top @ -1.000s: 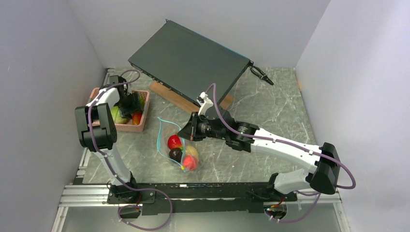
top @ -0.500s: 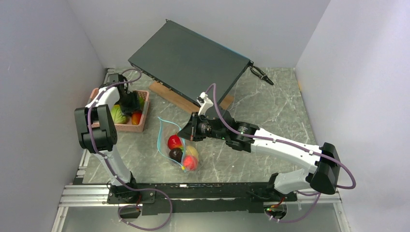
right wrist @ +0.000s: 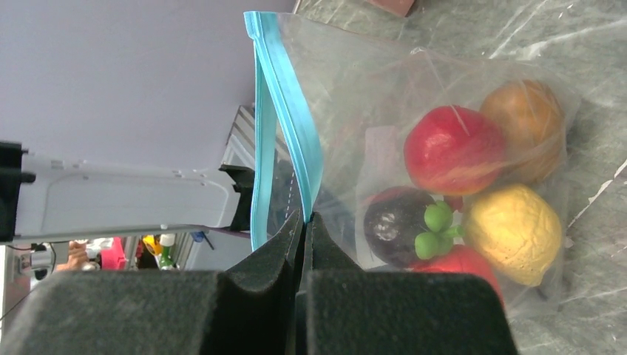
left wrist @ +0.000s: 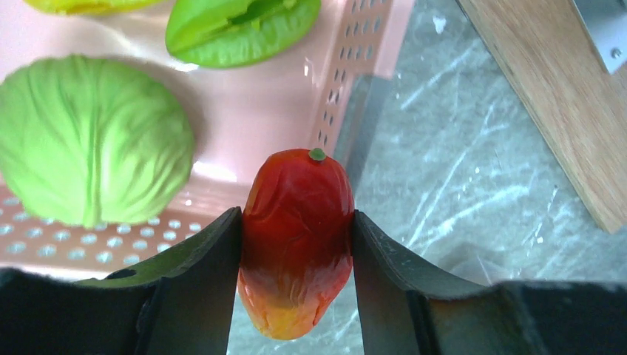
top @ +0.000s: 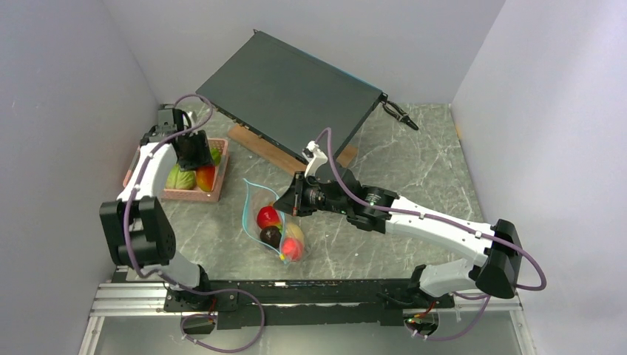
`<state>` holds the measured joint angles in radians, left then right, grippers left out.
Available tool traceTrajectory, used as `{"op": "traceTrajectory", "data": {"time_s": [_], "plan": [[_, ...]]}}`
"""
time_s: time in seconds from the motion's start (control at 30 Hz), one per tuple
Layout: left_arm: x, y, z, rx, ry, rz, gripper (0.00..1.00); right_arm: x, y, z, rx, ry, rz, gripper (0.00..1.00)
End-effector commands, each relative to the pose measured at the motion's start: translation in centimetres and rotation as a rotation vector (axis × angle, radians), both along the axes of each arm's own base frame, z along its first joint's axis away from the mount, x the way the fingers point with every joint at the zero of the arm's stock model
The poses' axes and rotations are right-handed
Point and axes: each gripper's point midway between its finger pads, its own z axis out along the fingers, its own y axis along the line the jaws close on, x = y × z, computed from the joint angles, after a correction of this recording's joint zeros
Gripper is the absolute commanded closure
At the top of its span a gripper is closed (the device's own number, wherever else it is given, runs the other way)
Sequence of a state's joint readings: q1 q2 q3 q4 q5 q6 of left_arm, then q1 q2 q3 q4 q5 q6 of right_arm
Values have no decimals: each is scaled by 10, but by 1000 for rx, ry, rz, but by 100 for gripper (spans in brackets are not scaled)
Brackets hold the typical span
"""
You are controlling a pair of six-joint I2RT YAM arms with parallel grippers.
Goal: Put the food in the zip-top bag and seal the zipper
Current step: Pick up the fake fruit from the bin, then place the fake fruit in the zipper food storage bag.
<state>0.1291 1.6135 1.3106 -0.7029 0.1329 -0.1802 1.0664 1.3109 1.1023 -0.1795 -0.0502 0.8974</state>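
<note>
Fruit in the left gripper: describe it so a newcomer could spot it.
Find the pink basket at the table's left. At its corner the left gripper clamps one oval fruit. Unlike the green cabbage beside it, it is red fading to orange-yellow.

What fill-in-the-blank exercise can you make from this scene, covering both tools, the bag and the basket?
1. The left tool grips a mostly ____ toy fruit.
2. The right tool is shut on the zip-top bag at its ____ zipper.
3. The green cabbage lies in the ____ basket.
4. The dark purple fruit lies ____ the bag.

Missing words: red; teal; pink; inside.
</note>
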Motion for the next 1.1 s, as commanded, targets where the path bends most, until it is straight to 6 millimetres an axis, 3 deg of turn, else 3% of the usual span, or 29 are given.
{"op": "traceTrajectory", "data": {"time_s": [0.0,0.23,0.4,0.53,0.63,0.87,1.07], "plan": [[-23,-12,34,-39,-102,-4,100,5,-3,38,72,-74,-13,100],[-74,-35,98,-94,-284,-54,100,9,-4,37,70,-86,-19,100],[-113,-75,150,-261,-475,-159,100,10,-4,37,77,-84,-15,100],[-141,-118,177,-494,-569,-302,100,11,-4,37,84,-86,-10,100],[-160,-144,192,-651,-598,-406,100,11,-2,39,85,-88,-1,100],[-198,-175,214,-756,-655,-534,100,12,1,40,93,-85,5,100],[-213,-183,228,-816,-730,-545,100,12,5,40,96,-78,11,100]]}}
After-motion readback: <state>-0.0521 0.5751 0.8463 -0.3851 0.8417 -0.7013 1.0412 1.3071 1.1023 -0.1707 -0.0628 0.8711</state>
